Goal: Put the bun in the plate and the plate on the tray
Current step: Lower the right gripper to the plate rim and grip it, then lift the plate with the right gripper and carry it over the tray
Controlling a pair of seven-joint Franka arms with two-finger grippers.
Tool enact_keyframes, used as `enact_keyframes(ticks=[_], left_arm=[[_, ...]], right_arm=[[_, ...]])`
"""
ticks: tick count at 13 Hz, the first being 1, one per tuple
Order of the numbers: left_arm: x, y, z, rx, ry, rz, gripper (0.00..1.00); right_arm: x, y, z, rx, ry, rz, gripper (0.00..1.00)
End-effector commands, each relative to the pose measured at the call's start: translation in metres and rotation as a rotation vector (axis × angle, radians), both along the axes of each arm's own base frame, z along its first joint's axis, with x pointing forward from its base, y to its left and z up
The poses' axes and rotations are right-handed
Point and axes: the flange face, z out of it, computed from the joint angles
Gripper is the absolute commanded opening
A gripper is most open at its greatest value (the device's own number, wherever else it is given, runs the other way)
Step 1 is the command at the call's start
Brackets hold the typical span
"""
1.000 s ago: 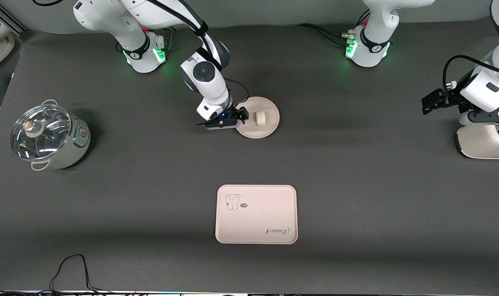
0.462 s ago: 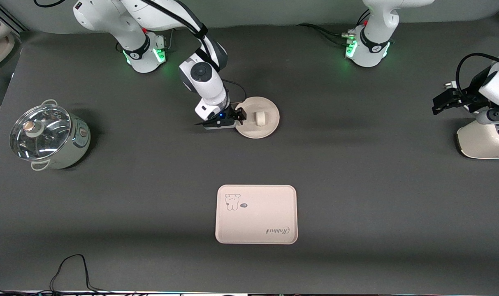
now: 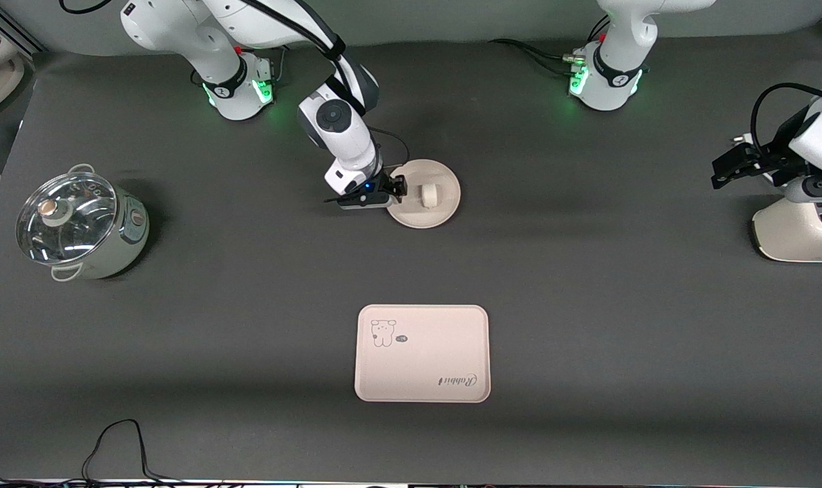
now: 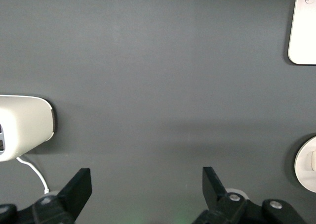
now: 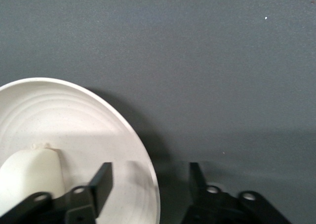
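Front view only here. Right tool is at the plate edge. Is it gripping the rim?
Observer: No. The right tool is open and straddles the rim of the plate, one finger inside it and one outside over the table.
Operator: Bun in the way?
Observer: The bun lies in the plate beside the inner finger; I can't tell whether they touch.
Operator: Left tool?
Observer: The left tool is open over bare table beside the white appliance, waiting.
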Motion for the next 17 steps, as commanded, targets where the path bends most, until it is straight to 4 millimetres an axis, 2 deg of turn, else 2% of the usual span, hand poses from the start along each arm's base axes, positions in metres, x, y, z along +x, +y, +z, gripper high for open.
enact_keyframes(ticks=[1, 2, 5, 11, 15, 17], left_arm=[[0.001, -0.003, 0.006, -0.004, 0.002, -0.02, 1.0], [0.002, -0.003, 0.007, -0.002, -0.002, -0.021, 1.0], [0.002, -0.006, 0.017, 0.001, -0.021, -0.03, 1.0], [0.004, -0.007, 0.015, 0.001, -0.021, -0.032, 1.0], [0.004, -0.007, 0.016, 0.001, -0.022, -0.032, 1.0], [0.004, -0.007, 0.016, 0.001, -0.024, -0.032, 1.0]], right_arm=[[-0.001, 0.001, 0.005, 0.014, -0.003, -0.002, 0.4], [0.0, 0.001, 0.006, 0.015, -0.005, 0.001, 0.34], [0.0, 0.002, 0.007, 0.018, -0.007, 0.002, 0.27], [0.0, 0.001, 0.009, 0.011, 0.003, 0.008, 0.03], [0.0, 0.001, 0.009, 0.011, 0.003, 0.008, 0.0], [0.007, 0.002, 0.032, 0.036, -0.021, 0.022, 0.0]])
